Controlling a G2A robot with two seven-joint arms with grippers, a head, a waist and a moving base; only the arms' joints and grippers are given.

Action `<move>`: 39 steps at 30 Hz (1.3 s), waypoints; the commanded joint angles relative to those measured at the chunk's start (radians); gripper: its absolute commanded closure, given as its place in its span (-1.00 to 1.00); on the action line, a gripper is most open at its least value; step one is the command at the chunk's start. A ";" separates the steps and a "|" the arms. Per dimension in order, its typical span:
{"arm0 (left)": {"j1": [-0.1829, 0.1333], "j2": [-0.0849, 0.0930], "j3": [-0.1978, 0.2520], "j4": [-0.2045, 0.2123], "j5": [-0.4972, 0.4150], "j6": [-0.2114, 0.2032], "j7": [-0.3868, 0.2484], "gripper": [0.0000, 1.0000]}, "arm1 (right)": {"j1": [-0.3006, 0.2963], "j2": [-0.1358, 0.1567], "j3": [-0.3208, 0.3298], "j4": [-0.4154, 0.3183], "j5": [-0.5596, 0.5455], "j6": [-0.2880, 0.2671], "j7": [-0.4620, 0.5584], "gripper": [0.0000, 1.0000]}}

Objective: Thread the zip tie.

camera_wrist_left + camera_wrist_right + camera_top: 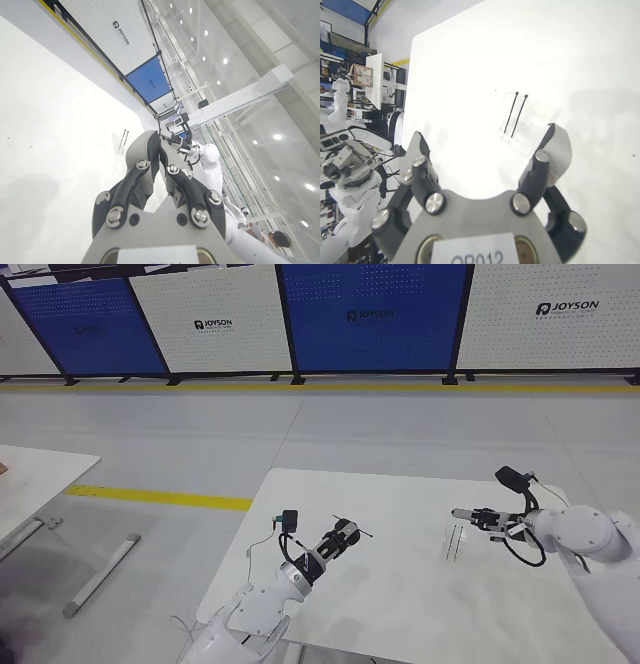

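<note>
The zip tie [365, 532] is a thin black strip, probably feather-light, springy and slick, so it is likely best pinched near its head with the tail left free to feed. It is clamped in the closed left gripper [343, 536] above the table's [400, 604] left part. To the right, two more zip ties [511, 112] lie side by side on a clear tray [537, 112], near the right gripper [486, 132], whose jaws stand wide and empty.

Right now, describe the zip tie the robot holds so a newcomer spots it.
At the left of the white table, the left gripper is shut on a black zip tie poking out both sides. It alone is held: the other two zip ties lie side by side on a clear sheet near the open right gripper.
</note>
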 commanded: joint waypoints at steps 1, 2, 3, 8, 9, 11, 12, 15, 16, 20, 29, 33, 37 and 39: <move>0.000 0.000 0.000 0.000 0.000 0.000 0.000 1.00 | -0.002 0.000 -0.002 -0.003 -0.002 -0.005 -0.002 -1.00; 0.000 0.000 0.000 0.000 0.000 0.000 0.000 1.00 | -0.005 0.000 -0.011 -0.015 -0.022 -0.014 0.003 -1.00; 0.000 0.000 0.000 0.000 0.000 0.000 0.000 1.00 | 0.001 -0.001 -0.017 -0.019 -0.034 -0.003 0.014 -1.00; 0.000 0.000 0.000 0.000 0.000 0.000 0.000 1.00 | 0.056 -0.023 -0.088 0.004 -0.069 0.009 0.069 -1.00; 0.000 0.000 0.000 0.000 0.000 0.000 0.000 1.00 | 0.069 -0.029 -0.103 0.025 -0.071 0.015 0.073 -1.00; 0.000 0.000 0.000 0.000 0.000 0.000 0.000 1.00 | 0.096 -0.043 -0.129 0.070 -0.057 0.037 0.088 -1.00; 0.000 0.000 0.000 0.000 0.000 0.000 0.000 1.00 | 0.111 -0.053 -0.134 0.093 -0.005 0.034 0.108 -1.00; 0.000 0.000 0.000 0.000 0.000 0.000 0.000 1.00 | 0.111 -0.053 -0.134 0.093 -0.005 0.034 0.108 -1.00; 0.000 0.000 0.000 0.000 0.000 0.000 0.000 1.00 | 0.111 -0.053 -0.134 0.093 -0.005 0.034 0.108 -1.00; 0.000 0.000 0.000 0.000 0.000 0.000 0.000 1.00 | 0.111 -0.053 -0.134 0.093 -0.005 0.034 0.108 -1.00; 0.000 0.000 0.000 0.000 0.000 0.000 0.000 1.00 | 0.118 -0.059 -0.142 0.093 -0.061 0.123 0.045 -1.00; 0.000 0.000 0.000 0.000 0.000 0.000 0.000 1.00 | 0.152 -0.077 -0.185 0.142 -0.110 0.197 0.061 -1.00; 0.000 0.000 0.000 0.000 0.000 0.000 0.000 1.00 | 0.152 -0.077 -0.185 0.142 -0.110 0.197 0.061 -1.00; 0.000 0.000 0.000 0.000 0.000 0.000 0.000 1.00 | 0.152 -0.077 -0.185 0.142 -0.110 0.197 0.061 -1.00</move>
